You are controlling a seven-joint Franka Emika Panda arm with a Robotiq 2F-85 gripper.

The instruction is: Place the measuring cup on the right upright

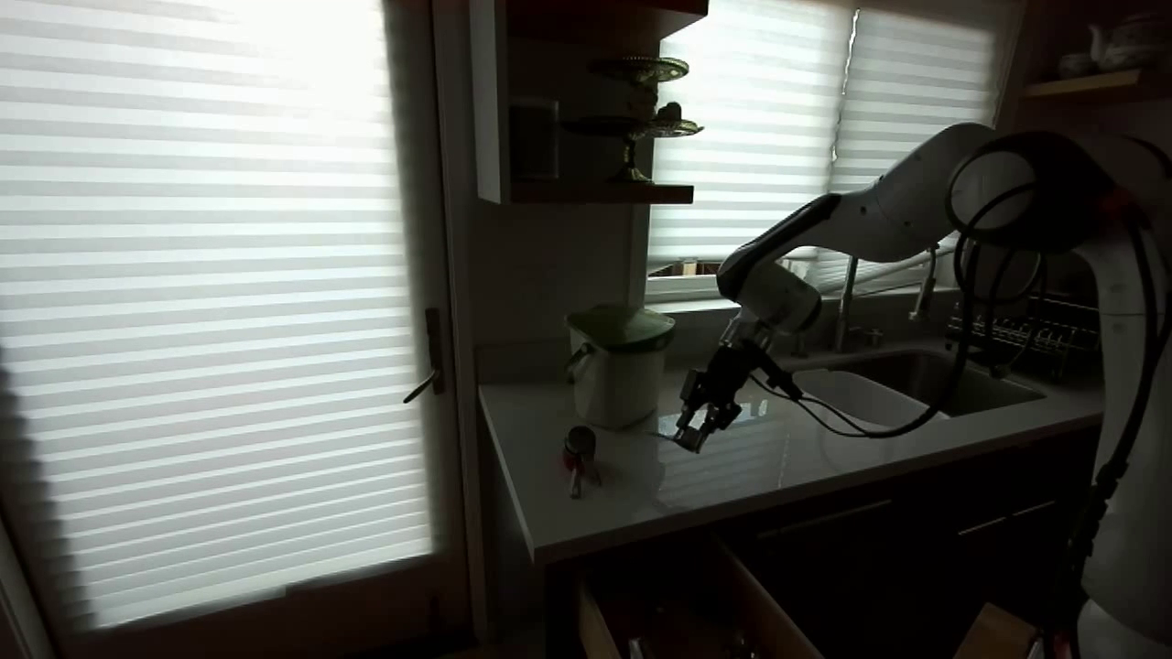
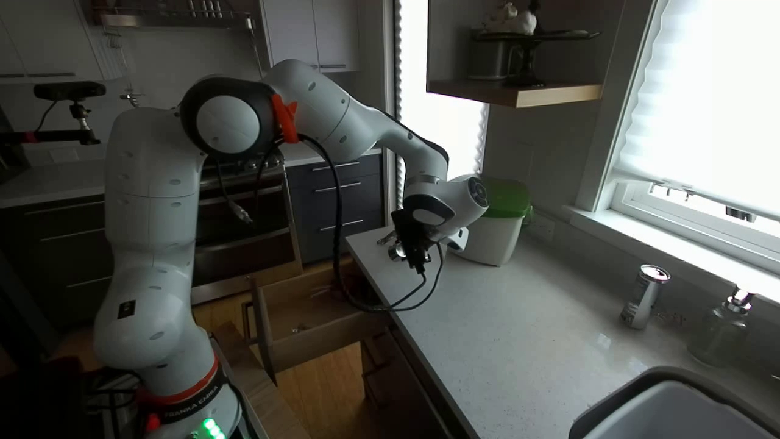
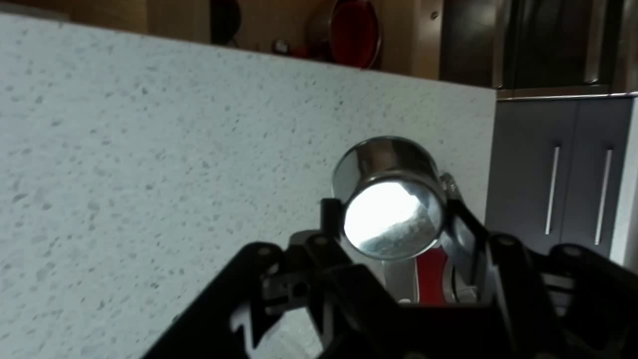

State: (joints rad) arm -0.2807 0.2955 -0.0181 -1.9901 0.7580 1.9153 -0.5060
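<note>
The measuring cup (image 3: 391, 224) is small and shiny. In the wrist view its round closed base faces the camera and its mouth faces away. My gripper (image 3: 389, 217) has one finger against each side of it and looks shut on it. In an exterior view the gripper (image 1: 700, 428) points down over the counter, with the pale cup (image 1: 687, 442) at its fingertips and a thin handle pointing left. The darker cup with a reddish part (image 1: 580, 443) stands on the counter to the left. A red part (image 3: 431, 276) shows behind the held cup. Elsewhere the arm's wrist (image 2: 432, 210) hides most of the gripper.
The tall container with a green lid (image 1: 618, 384) stands behind, also visible in an exterior view (image 2: 496, 235). An open drawer (image 2: 304, 317) sits below the counter edge. A tub (image 2: 658, 408), can (image 2: 643, 299) and soap bottle (image 2: 719, 335) stand farther along. A shelf (image 1: 600, 194) hangs above.
</note>
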